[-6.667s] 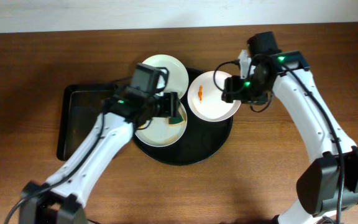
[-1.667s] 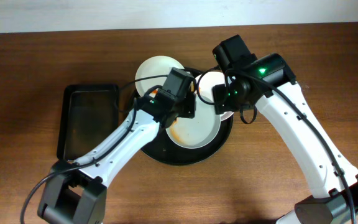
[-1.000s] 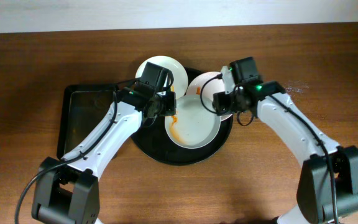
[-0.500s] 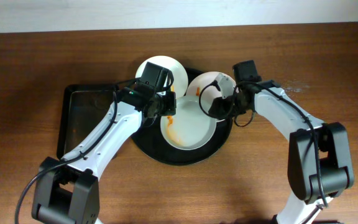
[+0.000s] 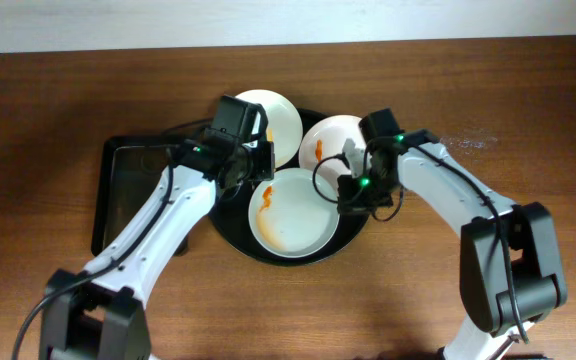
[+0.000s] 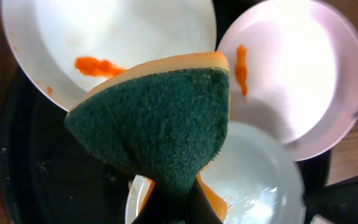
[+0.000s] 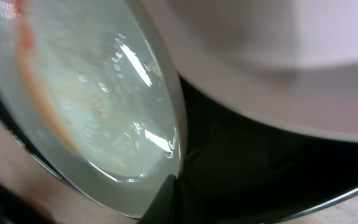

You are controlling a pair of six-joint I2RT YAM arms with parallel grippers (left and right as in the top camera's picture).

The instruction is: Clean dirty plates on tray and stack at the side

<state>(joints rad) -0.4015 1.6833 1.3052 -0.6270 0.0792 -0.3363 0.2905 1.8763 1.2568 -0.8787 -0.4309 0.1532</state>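
Wooden table (image 5: 48,110), right arm (image 5: 458,195) over tray (image 5: 290,259)

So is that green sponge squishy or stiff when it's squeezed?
Probably soft: the sponge narrows sharply where the left hand pinches it. Likely light, since it stands up from that pinch alone. Its green face looks rough, so hardly slippery.

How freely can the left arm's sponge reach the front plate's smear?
Probably yes: the sponge hangs beside the front plate, its smeared edge uncovered; the right fingers hold only the opposite rim.
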